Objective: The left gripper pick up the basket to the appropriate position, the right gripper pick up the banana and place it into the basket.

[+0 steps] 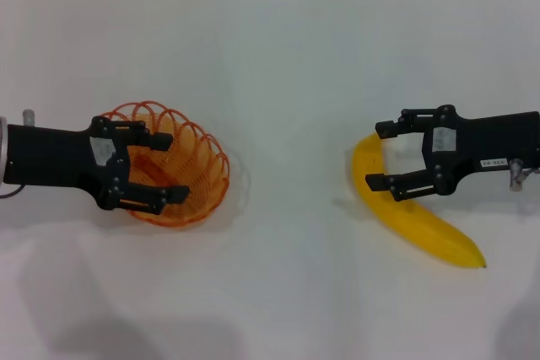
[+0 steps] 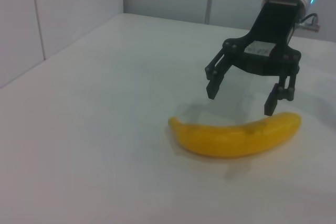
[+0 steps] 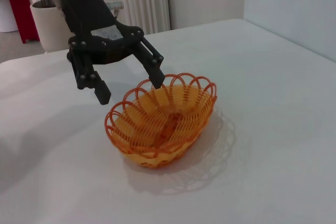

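The orange wire basket (image 1: 215,156) stands on the white table at the left. My left gripper (image 1: 170,165) is open over the basket's middle and holds nothing. The right wrist view shows it (image 3: 130,87) just above the scalloped rim of the basket (image 3: 185,141). The yellow banana (image 1: 422,221) lies on the table at the right. My right gripper (image 1: 380,156) is open over the banana's upper end. In the left wrist view it (image 2: 241,99) hovers a little above the banana (image 2: 236,139) without touching it.
The white table (image 1: 287,82) stretches between basket and banana, with its rear edge against a wall at the top of the head view. A red object (image 3: 20,3) and a white radiator stand off the table behind the left arm.
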